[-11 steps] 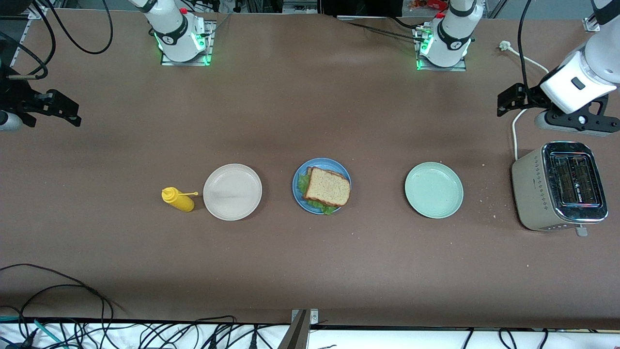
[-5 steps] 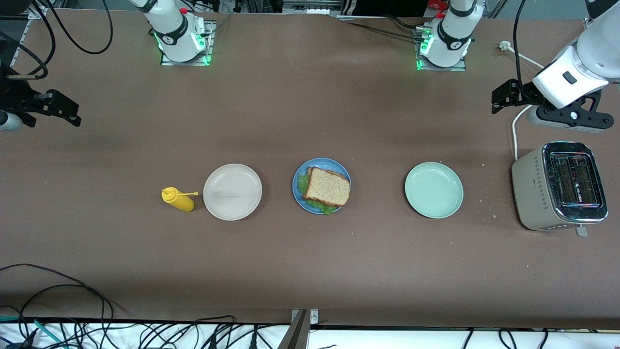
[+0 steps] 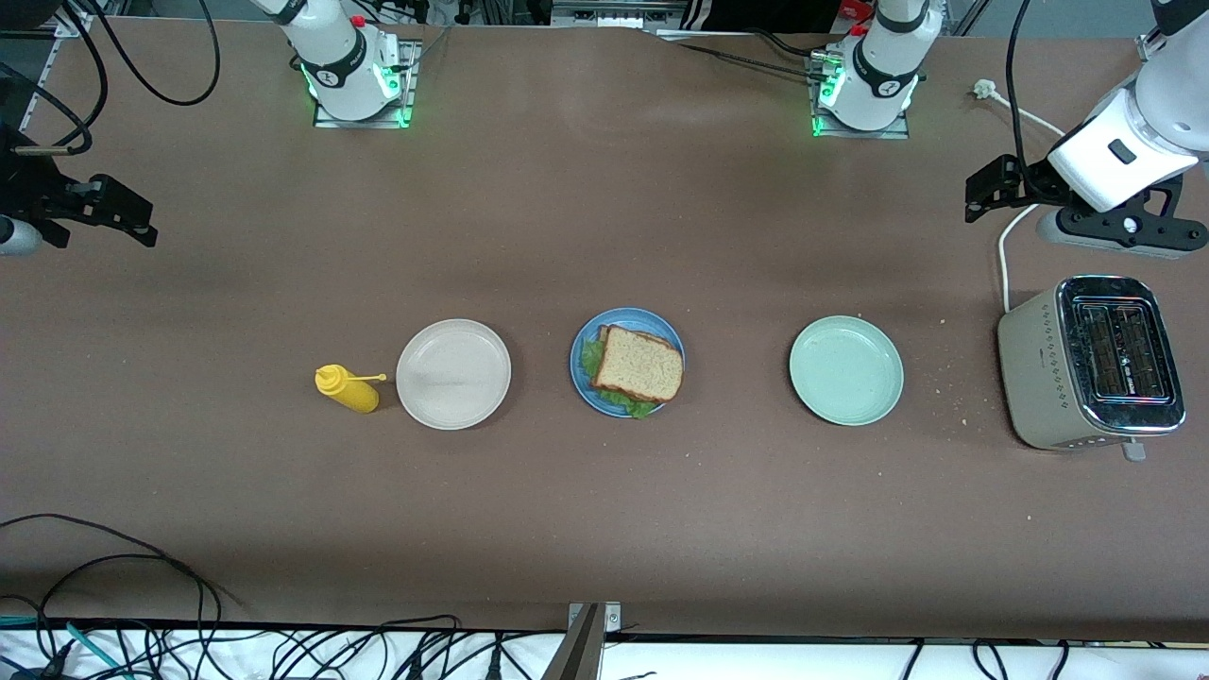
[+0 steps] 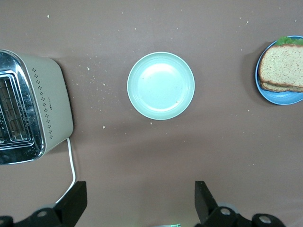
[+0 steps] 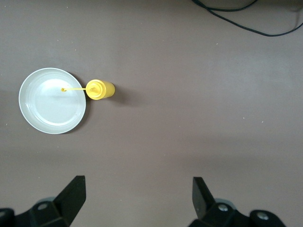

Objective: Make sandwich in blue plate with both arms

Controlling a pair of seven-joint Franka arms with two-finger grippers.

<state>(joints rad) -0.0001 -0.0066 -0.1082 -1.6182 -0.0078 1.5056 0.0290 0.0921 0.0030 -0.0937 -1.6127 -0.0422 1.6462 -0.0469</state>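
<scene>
The sandwich (image 3: 639, 364), brown toast with green lettuce showing under it, lies on the blue plate (image 3: 652, 315) at the table's middle. It also shows in the left wrist view (image 4: 284, 68) on the blue plate (image 4: 281, 97). My left gripper (image 3: 990, 187) is open and empty, high over the left arm's end of the table beside the toaster; its jaws stand wide apart in the left wrist view (image 4: 139, 189). My right gripper (image 3: 123, 212) is open and empty, high over the right arm's end; it shows in the right wrist view (image 5: 138, 183).
A beige plate (image 3: 453, 374) and a yellow squeeze bottle (image 3: 347, 388) lie toward the right arm's end. A mint-green plate (image 3: 846, 370) and a toaster (image 3: 1091, 373) with a white cord (image 3: 1004, 269) lie toward the left arm's end. Crumbs lie round the toaster.
My left gripper shifted a little over the table's end near the toaster. The right arm, the sandwich and the plates have not moved.
</scene>
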